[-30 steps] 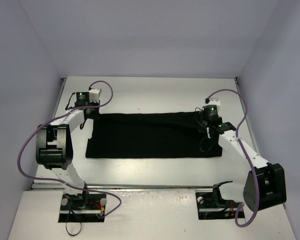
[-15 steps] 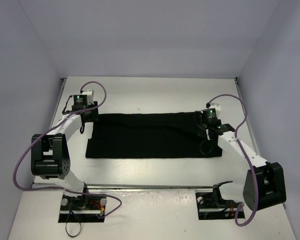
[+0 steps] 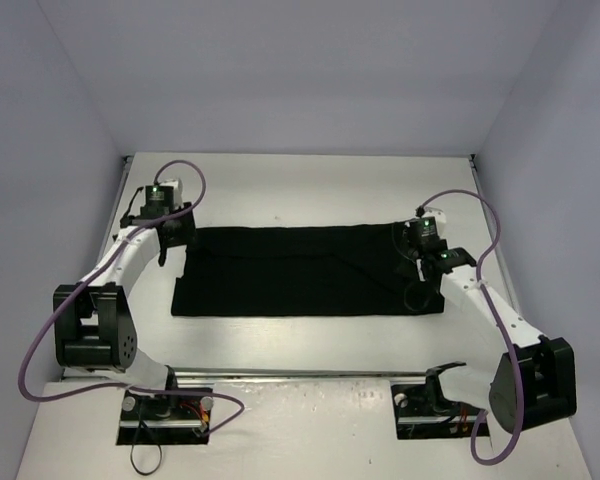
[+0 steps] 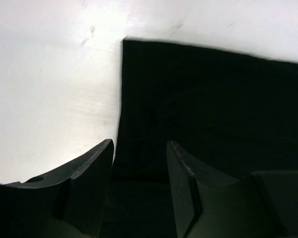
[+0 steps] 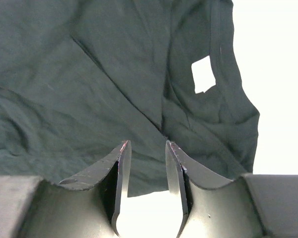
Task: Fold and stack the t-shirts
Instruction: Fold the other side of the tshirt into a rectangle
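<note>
The t-shirt (image 3: 300, 270) lies flat on the table (image 3: 300, 185) as 1 long black band, already doubled over on itself, with its long sides running left to right between the 2 arms.

The left gripper (image 4: 139, 146) hangs just over the t-shirt's far-left corner. Its jaws stand moderately wide and there is nothing between them. The cloth's straight left edge runs away below the gap.

The right gripper (image 5: 148, 144) sits at the t-shirt's right end, just above the cloth. Its jaws are parted only narrowly and are also empty, with bare table showing in the slot. Beyond them the fabric is rumpled, with diagonal creases and overlapping layers. A small pale patch (image 5: 203, 74) shows among the folds, and I cannot tell whether it is a label or table seen through a gap.

The t-shirt looks light, thin and limp. It will probably sag and drape from any pinch point, cling a little to the table, and let its layers slide apart if only the top 1 is caught.

The sound holds appear to be the 2 corners of 1 short end, pinched through every layer right at the hem. The jaws should come low enough to get under the edge. Taking the rumpled right end mid-crease risks dragging a single ply and spoiling the fold.
</note>
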